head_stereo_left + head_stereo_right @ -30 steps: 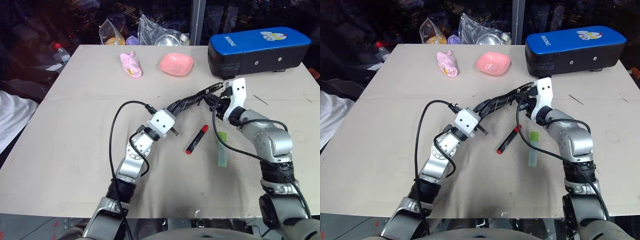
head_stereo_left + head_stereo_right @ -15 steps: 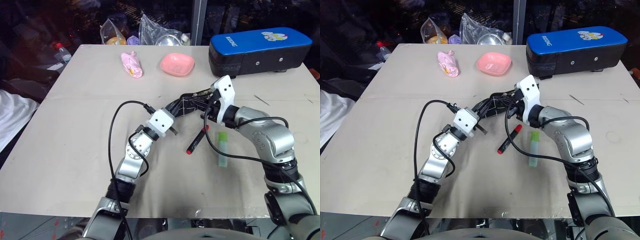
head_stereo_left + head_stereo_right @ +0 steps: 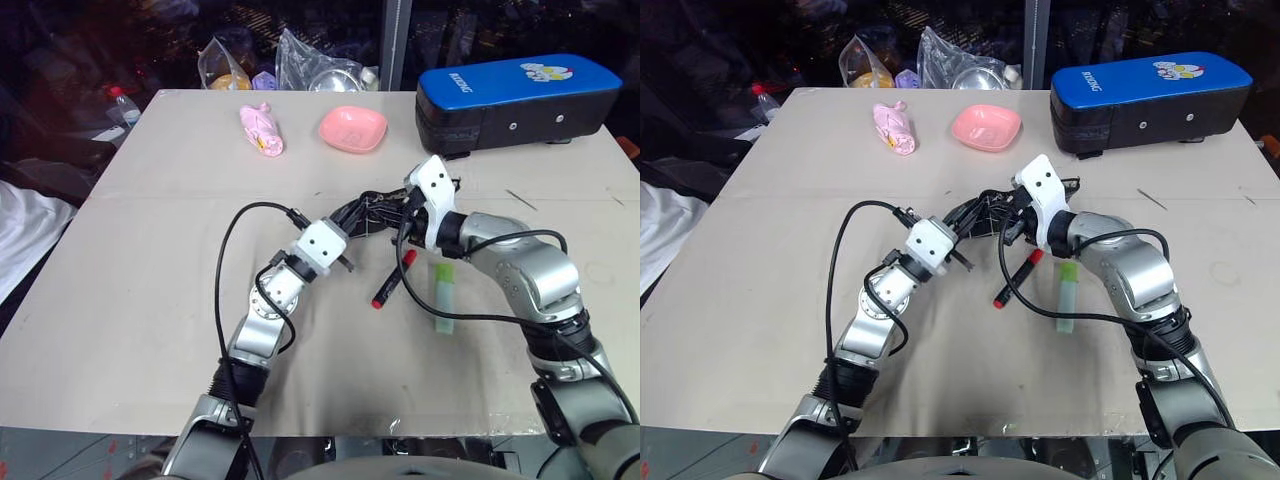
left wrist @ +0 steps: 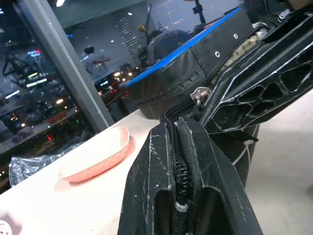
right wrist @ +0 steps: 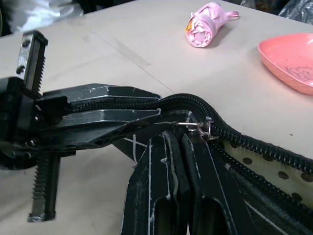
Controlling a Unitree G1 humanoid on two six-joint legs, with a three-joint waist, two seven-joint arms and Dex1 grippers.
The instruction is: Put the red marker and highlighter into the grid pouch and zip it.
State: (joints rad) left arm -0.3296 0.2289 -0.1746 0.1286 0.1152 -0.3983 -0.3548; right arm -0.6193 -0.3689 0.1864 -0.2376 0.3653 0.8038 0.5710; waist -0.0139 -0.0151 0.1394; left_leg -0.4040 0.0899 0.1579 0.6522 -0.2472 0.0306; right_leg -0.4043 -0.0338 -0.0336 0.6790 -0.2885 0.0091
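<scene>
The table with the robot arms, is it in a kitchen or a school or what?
Probably a lab or workshop, not a kitchen. The table is a plain board with stray test things on it: a pink dish, a blue case, a grid pouch. Behind it, dark clutter and plastic bags.

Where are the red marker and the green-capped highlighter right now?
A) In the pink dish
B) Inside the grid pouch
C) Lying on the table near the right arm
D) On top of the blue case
C: the red marker and the highlighter lie side by side on the bare table, outside the grid pouch, which both grippers hold.
</scene>
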